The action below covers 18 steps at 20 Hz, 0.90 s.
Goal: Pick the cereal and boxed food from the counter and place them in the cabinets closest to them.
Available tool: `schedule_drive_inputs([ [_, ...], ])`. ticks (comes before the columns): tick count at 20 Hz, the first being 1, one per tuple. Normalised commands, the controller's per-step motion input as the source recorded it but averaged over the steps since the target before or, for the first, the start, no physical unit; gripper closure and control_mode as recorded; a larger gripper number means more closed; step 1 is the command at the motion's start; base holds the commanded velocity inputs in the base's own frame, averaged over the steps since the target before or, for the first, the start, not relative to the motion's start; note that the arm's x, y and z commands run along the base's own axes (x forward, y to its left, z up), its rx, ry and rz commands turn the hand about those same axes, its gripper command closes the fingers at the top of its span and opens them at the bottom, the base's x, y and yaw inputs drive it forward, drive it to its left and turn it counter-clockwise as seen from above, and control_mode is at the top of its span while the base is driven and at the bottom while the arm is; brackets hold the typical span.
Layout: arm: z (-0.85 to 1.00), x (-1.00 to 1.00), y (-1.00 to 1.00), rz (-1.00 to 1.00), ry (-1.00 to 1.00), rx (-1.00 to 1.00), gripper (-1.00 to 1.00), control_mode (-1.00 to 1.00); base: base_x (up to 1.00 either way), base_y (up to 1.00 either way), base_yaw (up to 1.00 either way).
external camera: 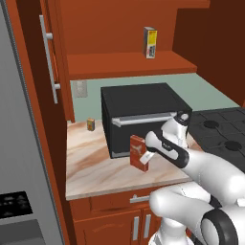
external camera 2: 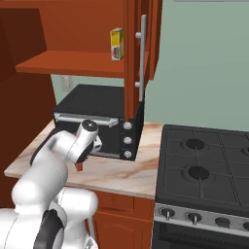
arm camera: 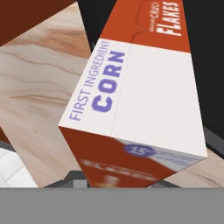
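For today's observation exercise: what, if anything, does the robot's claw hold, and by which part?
The claw is shut on the orange cereal box, gripping it by its narrow side while it stands on the counter before the black oven.

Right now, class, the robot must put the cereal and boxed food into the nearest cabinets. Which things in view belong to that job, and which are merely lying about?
Belonging to the job:
cereal box, gripper shut on it
yellow box on the open cabinet shelf

Merely lying about:
black microwave
small jar
stove
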Motion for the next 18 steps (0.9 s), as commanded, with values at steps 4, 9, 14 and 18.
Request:
schedule_drive_inputs([
  [4, 0.4, -0.19, 0.0, -0.04, -0.1, 0.0, 1.0, -1.0, 0.0, 0.0, 0.0],
  [9, 0.64, -0.34, 0.0, -0.02, -0.12, 0.0, 1.0, -1.0, 0.0, 0.0, 0.0],
  [14, 0.74, -0.62, 0.0, -0.03, -0.21, 0.0, 1.0, -1.0, 0.0, 0.0, 0.0],
  [18, 0.79, -0.74, 0.0, -0.04, -0.24, 0.01, 1.0, -1.0, 0.0, 0.0, 0.0],
])
